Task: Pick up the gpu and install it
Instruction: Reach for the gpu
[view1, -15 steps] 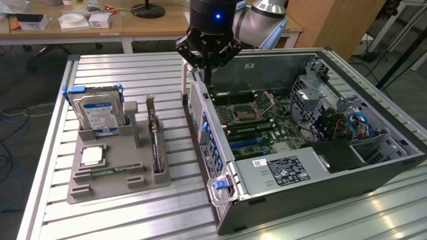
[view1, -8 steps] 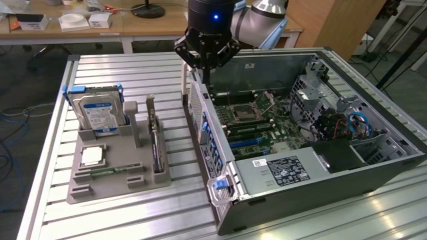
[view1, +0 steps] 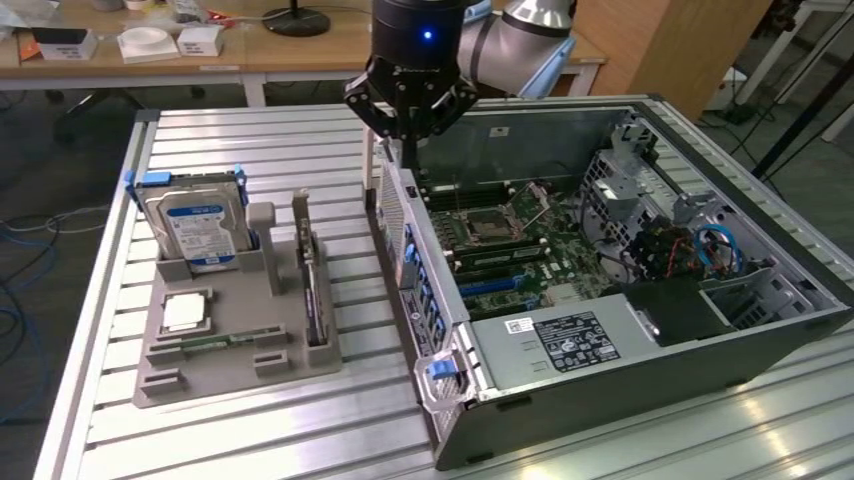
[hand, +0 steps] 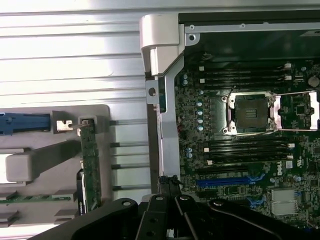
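You have a ribbed metal table (view1: 254, 150) underneath. Beyond its far edge stands a wooden desk (view1: 287, 55) with white boxes (view1: 147, 42) and a black round base (view1: 296, 22). A wooden cabinet (view1: 674, 40) rises at the exterior view's right; cables (view1: 30, 226) lie on the grey floor (view1: 67, 150) at the exterior view's left.

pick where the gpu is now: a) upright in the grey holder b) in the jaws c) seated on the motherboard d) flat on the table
a: the gpu stands on edge in a slot of the grey holder, outside the computer case
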